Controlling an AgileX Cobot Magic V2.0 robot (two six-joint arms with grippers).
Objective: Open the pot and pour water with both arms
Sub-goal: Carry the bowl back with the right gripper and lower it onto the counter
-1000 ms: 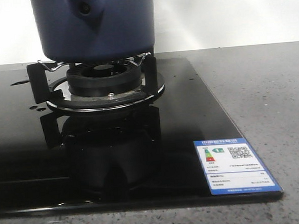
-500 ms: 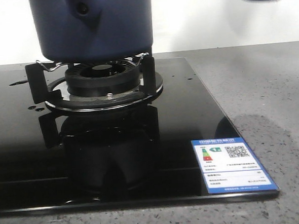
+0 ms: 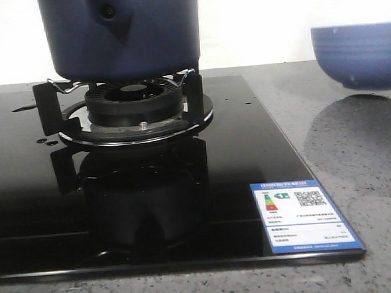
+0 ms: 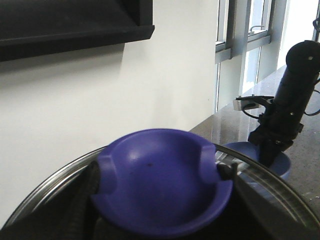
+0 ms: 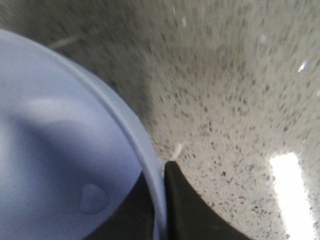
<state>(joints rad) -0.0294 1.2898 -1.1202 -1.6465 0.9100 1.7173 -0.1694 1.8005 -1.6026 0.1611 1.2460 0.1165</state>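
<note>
**Pot on the burner, bowl held at the right**

Speckled grey countertop (image 3: 356, 163) carries a black glass hob (image 3: 153, 209), and a white wall stands behind both. We see the pot (image 3: 119, 31), dark navy with straight matte sides, sitting on the pan support (image 3: 47, 102) above the burner (image 3: 134, 104); its stubby handle socket (image 3: 109, 11) with a round hole faces the front camera. A blue and white energy label (image 3: 304, 214) lies on the hob's near corner.

From the left wrist camera we look down past our left gripper (image 4: 160, 200), whose fingers (image 4: 92, 187) flank a purple-blue lid knob (image 4: 160, 182); the knob sits on a glass lid (image 4: 280, 185) with a metal rim. We cannot tell whether those fingers press the knob or merely stand beside it.

Beyond the lid, on the window side, our right arm (image 4: 292, 95) reaches down to a lighter blue bowl (image 4: 272, 160). The front camera shows the same bowl (image 3: 359, 55) off the hob, with its shadow on the counter beneath it; we cannot tell whether it touches the surface. In the right wrist view the bowl's rim (image 5: 135, 135) runs between the fingers (image 5: 187, 205) of our right gripper (image 5: 159, 200), which pinches it: one dark finger lies outside the wall, the other inside.
</note>
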